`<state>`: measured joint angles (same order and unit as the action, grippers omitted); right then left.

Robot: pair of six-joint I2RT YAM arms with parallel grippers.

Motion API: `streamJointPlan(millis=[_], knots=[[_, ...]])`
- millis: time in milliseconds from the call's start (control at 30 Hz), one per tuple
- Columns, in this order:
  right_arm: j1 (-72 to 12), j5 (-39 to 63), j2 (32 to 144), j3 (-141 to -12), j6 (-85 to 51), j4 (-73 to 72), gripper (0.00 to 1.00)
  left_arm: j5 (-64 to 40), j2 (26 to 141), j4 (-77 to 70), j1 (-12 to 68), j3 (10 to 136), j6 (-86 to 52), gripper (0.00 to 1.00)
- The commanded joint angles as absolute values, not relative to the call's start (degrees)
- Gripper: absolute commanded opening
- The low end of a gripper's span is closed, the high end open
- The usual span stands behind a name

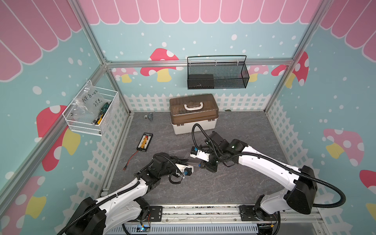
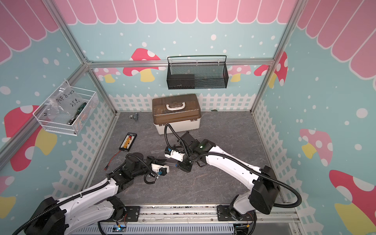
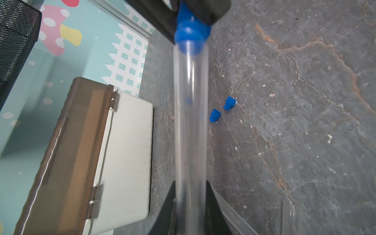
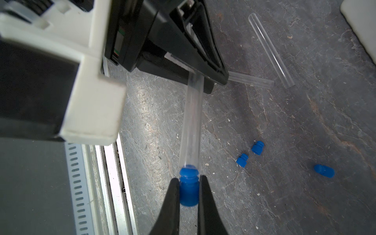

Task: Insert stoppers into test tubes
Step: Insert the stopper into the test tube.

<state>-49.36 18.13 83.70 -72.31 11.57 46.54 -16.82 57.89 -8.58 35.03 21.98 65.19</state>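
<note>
My left gripper is shut on a clear test tube, holding it near one end, well above the table. My right gripper is shut on a blue stopper. The stopper's narrow end sits in the open mouth of that test tube. In both top views the two grippers meet tip to tip at mid-table, left gripper facing right gripper. Three loose stoppers lie on the grey table. Two loose test tubes lie beyond them.
A brown-lidded white storage box stands behind the grippers. A black board with yellow connectors and its red wire lie at the left. A black mesh basket hangs on the back wall, a white wire basket on the left wall.
</note>
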Motion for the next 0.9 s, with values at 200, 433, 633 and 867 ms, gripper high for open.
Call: streamJointPlan(millis=[200,433,633,867], knots=[[-49.04,19.28,86.99,-75.32,11.55,45.84,0.09,-17.5,57.57,-8.18,36.5,21.67,67.61,0.0],[-49.04,18.18,90.95,-81.97,12.52,49.34,0.08,-13.97,54.33,-8.0,40.65,20.23,72.86,0.0],[-49.02,22.3,94.98,-87.53,12.48,49.27,0.08,-12.76,50.6,-10.3,43.18,18.42,75.1,0.0],[-48.48,28.91,98.55,-91.43,10.35,48.11,0.08,-12.88,50.93,-13.72,46.66,17.58,75.56,0.0]])
